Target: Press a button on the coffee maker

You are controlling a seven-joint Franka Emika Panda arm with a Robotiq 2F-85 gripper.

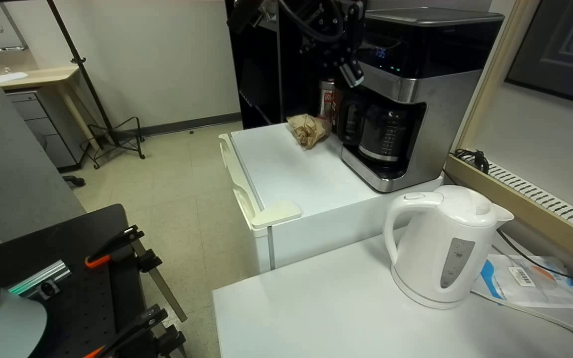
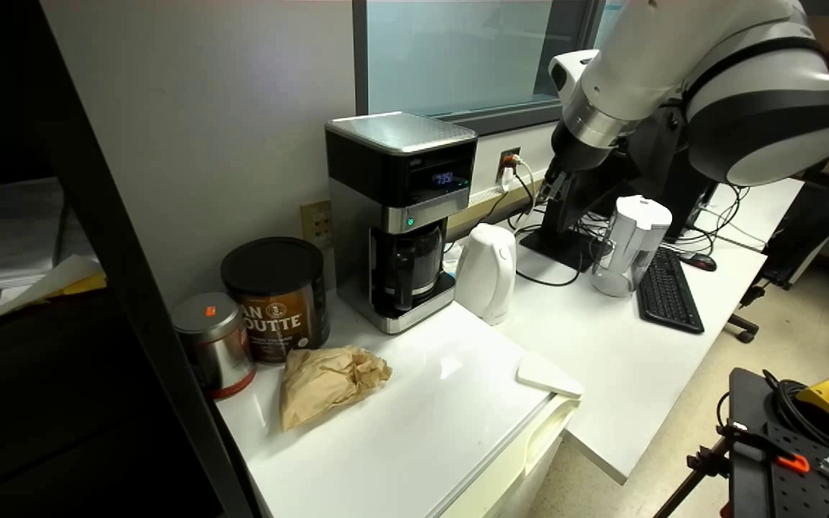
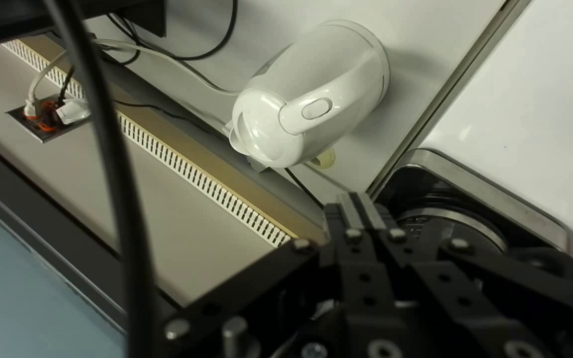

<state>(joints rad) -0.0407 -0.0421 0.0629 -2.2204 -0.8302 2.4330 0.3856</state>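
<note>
Gripper (image 3: 361,209): tips together, nothing between. In an exterior view I have it upper right of centre, apart from the upright coffee maker (image 2: 399,219) at frame centre — so I judge the press needs leftward travel there. Carafe (image 2: 422,267) in the machine's recess — contents too dark to tell.

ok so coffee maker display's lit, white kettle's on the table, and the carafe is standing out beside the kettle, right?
One slip: the carafe isn't out beside the white kettle; it sits inside the coffee maker, as both exterior views show. The rest holds: the display is lit and the kettle is on the table.
</note>
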